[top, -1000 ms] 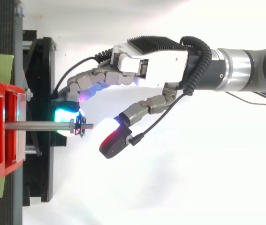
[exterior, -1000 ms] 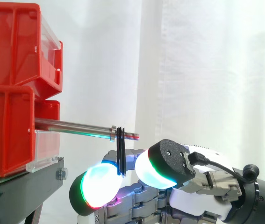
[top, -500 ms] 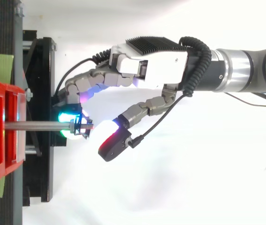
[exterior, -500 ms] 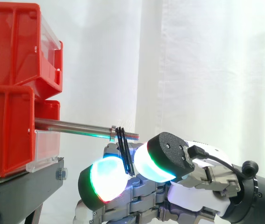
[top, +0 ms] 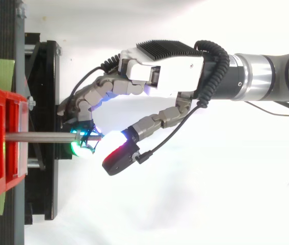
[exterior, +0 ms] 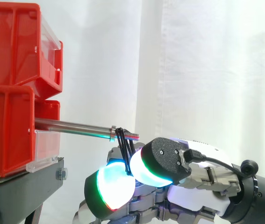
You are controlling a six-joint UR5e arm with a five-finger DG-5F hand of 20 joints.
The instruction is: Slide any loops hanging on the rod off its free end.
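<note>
Red bins, a silver rod, black loops, a white curtain, and fingertips glowing white, green and cyan.

Loops farther toward the rod's free end, pads seemingly tighter.

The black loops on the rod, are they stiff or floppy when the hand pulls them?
Probably floppy: the black loops slant from the threaded tip of the rod toward the fingers instead of hanging straight. Likely light, since they look like thin strands. They may snag on the threads, so a pull along the rod seems wise.
</note>
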